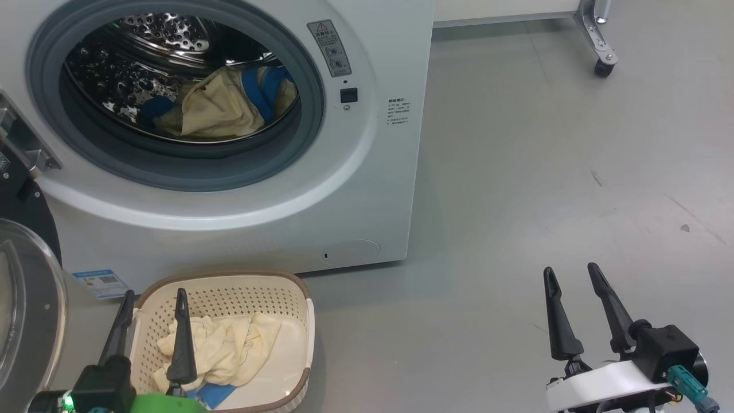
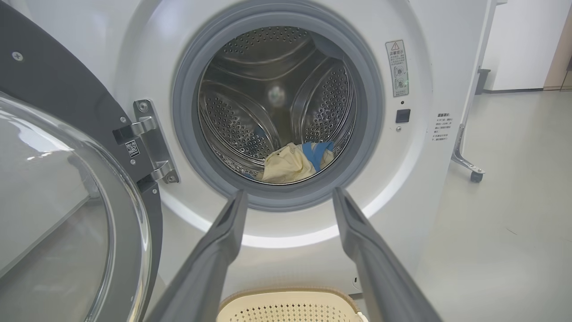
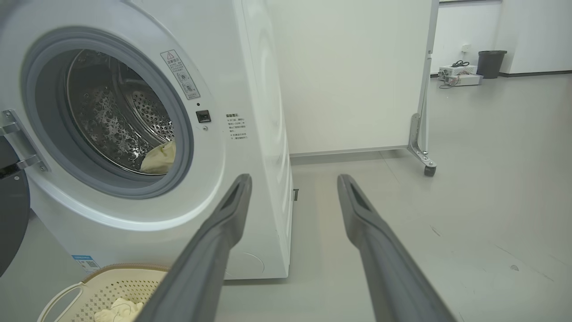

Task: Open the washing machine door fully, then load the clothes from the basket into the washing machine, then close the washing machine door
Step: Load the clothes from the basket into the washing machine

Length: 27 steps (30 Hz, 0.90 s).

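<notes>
Smooth grey floor (image 1: 545, 143) carries the big white washing machine (image 1: 378, 189), its black-ringed glass door (image 2: 58, 188) swung open, pale cream clothes (image 1: 218, 109) in its drum (image 1: 143, 40) and in the cream perforated basket (image 1: 298, 321) before it. The left pincer (image 1: 155, 292) and right pincer (image 1: 570, 268) gape empty.

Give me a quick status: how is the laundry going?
Left gripper open over the basket, right gripper open, empty. Washing machine door open; some clothes in drum, some in basket. Nothing blocking.
</notes>
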Available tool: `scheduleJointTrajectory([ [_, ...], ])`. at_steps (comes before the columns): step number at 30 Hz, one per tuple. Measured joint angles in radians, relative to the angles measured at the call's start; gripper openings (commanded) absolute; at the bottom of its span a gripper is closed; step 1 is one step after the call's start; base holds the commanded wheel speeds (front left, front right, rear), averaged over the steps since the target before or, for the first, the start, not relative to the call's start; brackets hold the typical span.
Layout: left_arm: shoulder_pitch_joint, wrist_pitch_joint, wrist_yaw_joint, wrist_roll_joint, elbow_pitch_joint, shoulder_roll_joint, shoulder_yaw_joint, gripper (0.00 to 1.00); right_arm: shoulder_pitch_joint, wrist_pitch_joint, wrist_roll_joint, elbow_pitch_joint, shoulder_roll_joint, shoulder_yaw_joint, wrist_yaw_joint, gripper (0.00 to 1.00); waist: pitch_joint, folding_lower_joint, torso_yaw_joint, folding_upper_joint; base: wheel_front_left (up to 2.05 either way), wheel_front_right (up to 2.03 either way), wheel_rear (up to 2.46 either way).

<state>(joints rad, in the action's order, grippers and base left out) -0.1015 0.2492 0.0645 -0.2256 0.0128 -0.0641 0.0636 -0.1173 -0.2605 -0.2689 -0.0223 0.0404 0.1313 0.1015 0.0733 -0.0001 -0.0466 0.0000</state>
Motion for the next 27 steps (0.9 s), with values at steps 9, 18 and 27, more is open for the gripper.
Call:
scheduleJointTrajectory([
  [9, -0.007, 0.000, 0.000, 0.003, -0.019, 0.000, 0.003, 1.00, -0.011, 0.000, 0.000, 0.012, 0.000, 0.005, 0.000, 1.00, 0.004, 0.0000, 0.001, 0.0000, 0.00, 0.00, 0.00],
  [18, -0.007, -0.002, 0.000, 0.004, -0.021, 0.000, 0.009, 1.00, -0.016, 0.000, 0.000, 0.038, 0.000, 0.005, 0.000, 1.00, 0.028, 0.0000, 0.011, 0.0000, 0.00, 0.00, 0.00],
  [27, 0.002, -0.039, 0.001, 0.010, 0.013, 0.000, 0.040, 1.00, -0.014, 0.000, 0.009, 0.066, -0.001, 0.012, 0.002, 1.00, 0.091, 0.0000, 0.019, 0.0000, 0.00, 0.00, 0.00],
])
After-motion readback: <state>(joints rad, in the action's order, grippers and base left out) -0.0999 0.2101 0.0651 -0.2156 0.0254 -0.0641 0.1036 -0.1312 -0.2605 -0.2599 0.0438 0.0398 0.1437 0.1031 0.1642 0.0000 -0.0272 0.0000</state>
